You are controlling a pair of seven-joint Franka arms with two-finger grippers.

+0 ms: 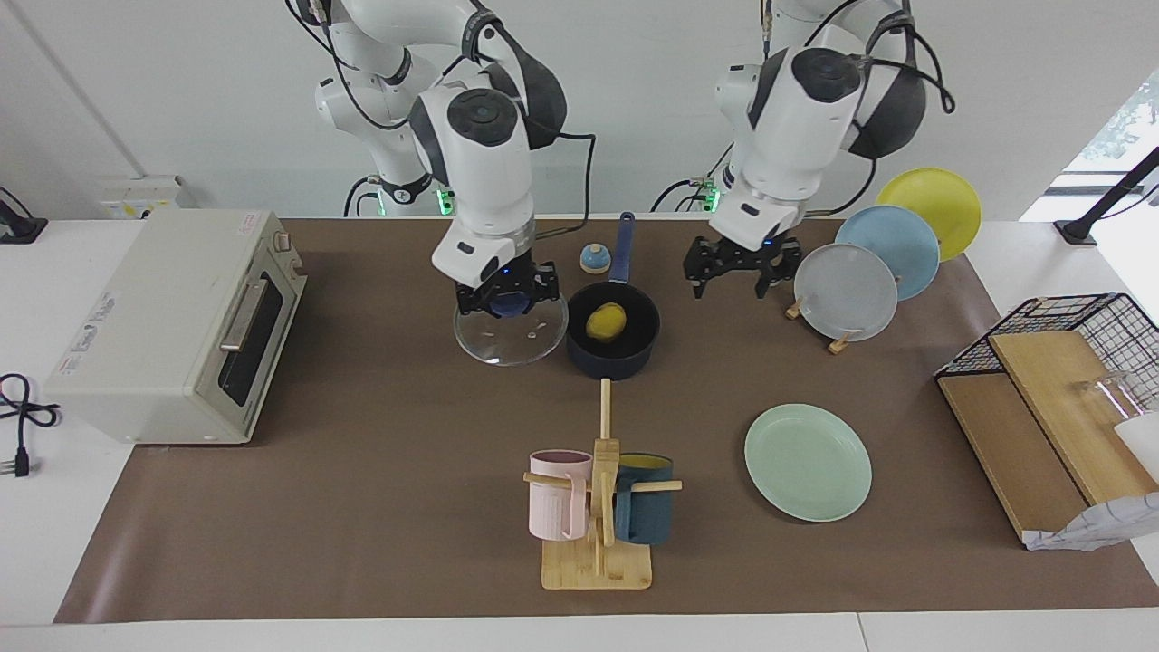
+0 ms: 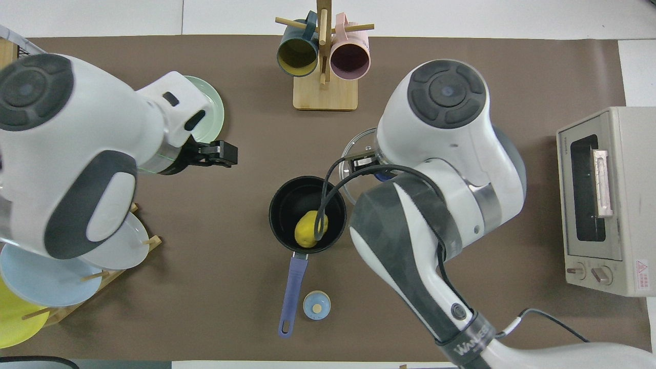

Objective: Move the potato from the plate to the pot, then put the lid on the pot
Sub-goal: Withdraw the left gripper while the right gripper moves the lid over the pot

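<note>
The yellow potato (image 1: 607,321) lies inside the dark blue pot (image 1: 634,349), also seen in the overhead view, potato (image 2: 309,229) in pot (image 2: 287,197). The pot's handle points toward the robots. The clear glass lid (image 1: 512,346) hangs in the air beside the pot, toward the right arm's end. My right gripper (image 1: 507,299) holds it up, fingers shut around its blue knob. In the overhead view only the lid's rim (image 2: 351,146) shows under the right arm. My left gripper (image 1: 732,273) is open and empty, up over the table beside the pot. The mint-green plate (image 1: 808,462) is empty.
A small blue-topped wooden knob (image 1: 594,259) lies by the pot's handle. A mug rack (image 1: 598,507) stands farther from the robots than the pot. A toaster oven (image 1: 172,326), an upright plate rack (image 1: 869,272) and a wire basket with boards (image 1: 1059,380) stand at the table's ends.
</note>
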